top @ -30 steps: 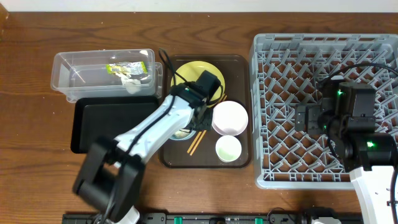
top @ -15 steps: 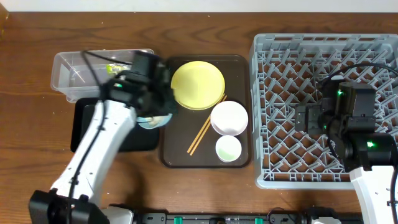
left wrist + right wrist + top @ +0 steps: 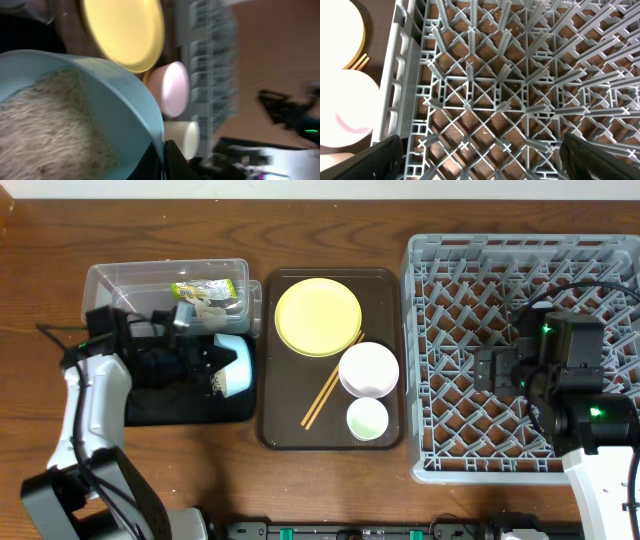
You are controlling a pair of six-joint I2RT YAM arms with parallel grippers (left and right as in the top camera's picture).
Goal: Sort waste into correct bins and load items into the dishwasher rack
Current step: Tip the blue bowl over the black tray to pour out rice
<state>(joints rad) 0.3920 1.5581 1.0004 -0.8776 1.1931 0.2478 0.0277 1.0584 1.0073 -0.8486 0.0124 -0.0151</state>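
Leftward went the round light-blue bowl, now tipped over the shallow black tray, its rim pinched in the left gripper. Wrist view shows white rice piled inside. Below the wide-open, empty right gripper lies the grey plastic peg rack.

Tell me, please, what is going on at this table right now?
The left gripper holds the light-blue bowl by its rim, tipped over the black tray, with rice grains at its mouth. The right gripper hovers open above the dishwasher rack. The yellow plate, white bowl, cup and chopsticks lie on the brown tray.
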